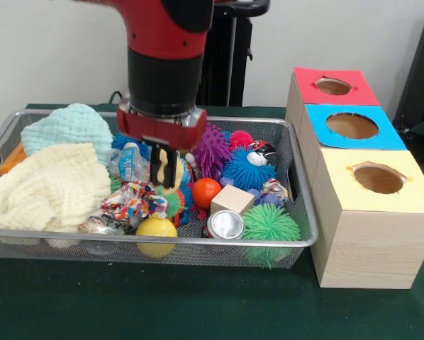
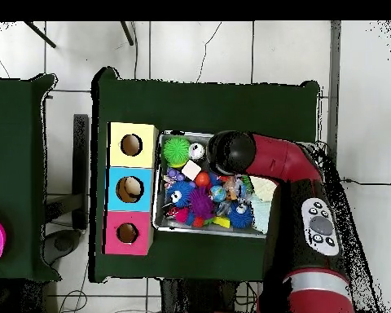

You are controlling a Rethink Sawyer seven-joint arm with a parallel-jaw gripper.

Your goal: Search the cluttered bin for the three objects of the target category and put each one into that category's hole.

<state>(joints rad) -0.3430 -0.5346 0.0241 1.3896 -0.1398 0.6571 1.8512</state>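
Note:
The silver wire-mesh bin point(image 1: 301, 185) sits on the green table, full of toys and cloths. My gripper point(image 1: 166, 183) hangs from the red and black arm over the bin's middle. Its black fingers point(image 1: 157, 170) are closed around a pale yellow object point(image 1: 166, 167), just above the clutter. Three wooden boxes with holes stand beside the bin: yellow top point(image 1: 403, 193), blue top point(image 1: 382, 134), red top point(image 1: 361, 88). In the overhead view the arm point(image 2: 231, 152) hides the gripper over the bin point(image 2: 157, 196).
The bin holds a green spiky ball point(image 1: 270, 225), a blue spiky ball point(image 1: 247, 170), a purple spiky ball point(image 1: 212, 150), an orange ball point(image 1: 205, 192), a wooden cube point(image 1: 232, 200), a silver can point(image 1: 225, 225), a yellow ball point(image 1: 156, 230), a cream cloth point(image 1: 49, 191) and a mint cloth point(image 1: 67, 127).

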